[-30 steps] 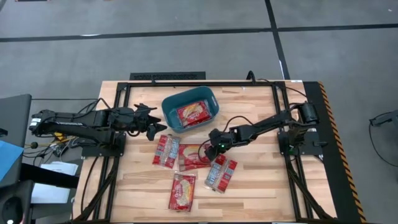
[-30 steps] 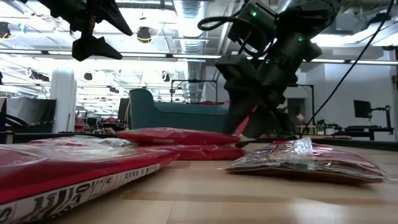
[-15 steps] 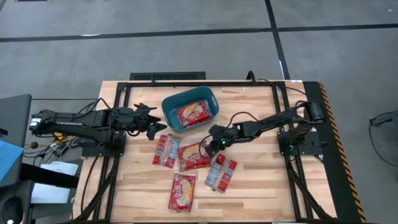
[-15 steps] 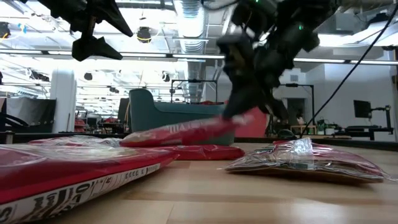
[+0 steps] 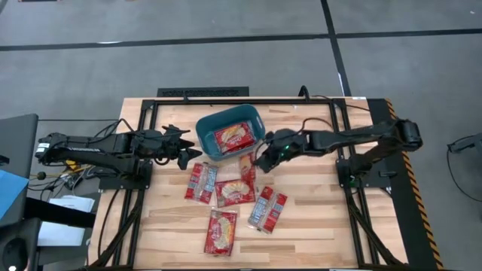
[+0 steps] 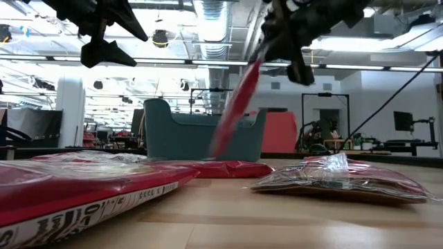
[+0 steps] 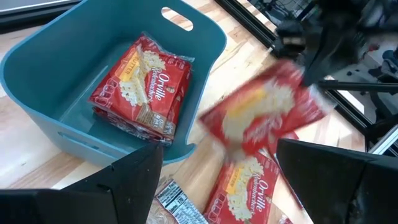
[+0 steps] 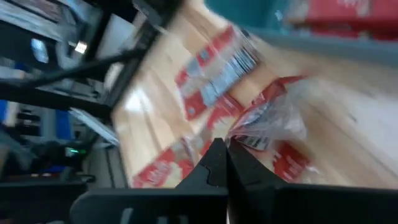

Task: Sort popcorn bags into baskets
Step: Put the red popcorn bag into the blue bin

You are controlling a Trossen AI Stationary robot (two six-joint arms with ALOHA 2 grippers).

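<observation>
The right gripper (image 5: 263, 159) is clenched on one edge of a popcorn bag (image 5: 248, 167), which hangs tilted below it, clear of the table (image 5: 316, 226); four more bags (image 5: 224, 193) lie flat below and beside it; just beyond it stands the teal basket (image 5: 207, 137), with bags inside; farther off, past the basket, the left gripper (image 5: 197, 151) is held spread, empty.

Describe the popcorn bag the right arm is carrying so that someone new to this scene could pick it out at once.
Start at the teal-blue plastic tub near the table's far edge. Just beside its right-hand corner, the right gripper has its jaws shut on a flat red foil popcorn bag. It alone hangs tilted off the wooden table; the other loose bags lie flat.
</observation>
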